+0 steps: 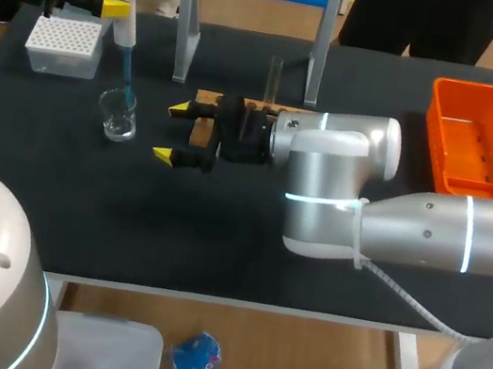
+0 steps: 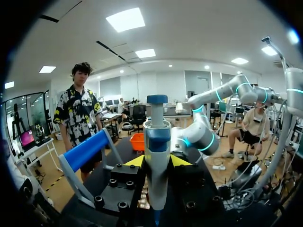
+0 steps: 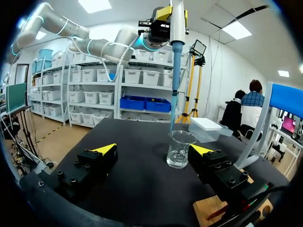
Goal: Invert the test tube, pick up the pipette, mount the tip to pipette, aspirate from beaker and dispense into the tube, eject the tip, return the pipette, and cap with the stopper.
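**Desk:** What does each claw have?

**Photographer:** The left gripper [image 2: 157,161] is clamped on the pipette [image 2: 157,142] from both sides, holding it upright straight above the beaker [image 1: 118,114]. The right gripper [image 1: 172,131] has its fingers spread wide and holds nothing. It lies just beside the beaker, on the side away from the tip box [image 1: 61,42].

**Desk:** What is the risk?

**Photographer:** The blue tip [image 3: 175,101] hangs at the beaker's mouth. If it comes down off-centre it may strike the glass rim and topple the light beaker. If it stops too shallow it may draw air. The idle right gripper is close enough that a sideways sweep could knock the beaker.

**Desk:** How do the views differ?

**Photographer:** Only the right wrist view shows the beaker side-on, with what looks like a shallow pool of liquid, though I cannot tell whether the tip reaches it. The left wrist view shows the grip, but the pipette hides the beaker. Only the head view shows the test tube [image 1: 273,75], standing in the wooden rack [image 1: 207,98] just behind the right gripper.
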Controlling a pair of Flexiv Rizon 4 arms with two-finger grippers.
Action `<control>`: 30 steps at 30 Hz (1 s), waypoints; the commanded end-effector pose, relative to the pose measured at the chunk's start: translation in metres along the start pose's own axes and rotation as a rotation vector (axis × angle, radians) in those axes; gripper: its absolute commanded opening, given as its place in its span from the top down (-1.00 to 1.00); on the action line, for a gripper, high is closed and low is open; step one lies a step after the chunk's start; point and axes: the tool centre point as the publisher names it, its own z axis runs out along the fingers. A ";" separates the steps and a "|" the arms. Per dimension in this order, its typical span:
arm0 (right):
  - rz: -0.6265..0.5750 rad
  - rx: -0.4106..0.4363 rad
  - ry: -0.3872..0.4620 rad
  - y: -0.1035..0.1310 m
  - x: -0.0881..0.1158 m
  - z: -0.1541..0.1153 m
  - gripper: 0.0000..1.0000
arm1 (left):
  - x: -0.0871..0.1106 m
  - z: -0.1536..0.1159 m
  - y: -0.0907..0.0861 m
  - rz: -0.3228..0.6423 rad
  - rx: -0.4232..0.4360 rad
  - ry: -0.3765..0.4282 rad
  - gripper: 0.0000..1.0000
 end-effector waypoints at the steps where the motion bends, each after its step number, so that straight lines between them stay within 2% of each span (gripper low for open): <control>1: 0.000 -0.001 -0.001 -0.001 0.000 0.000 -1.00 | -0.004 0.001 0.004 0.003 0.001 0.005 1.00; 30: 0.000 -0.001 -0.001 -0.001 0.000 0.000 -1.00 | -0.027 -0.012 0.041 -0.007 0.034 -0.005 1.00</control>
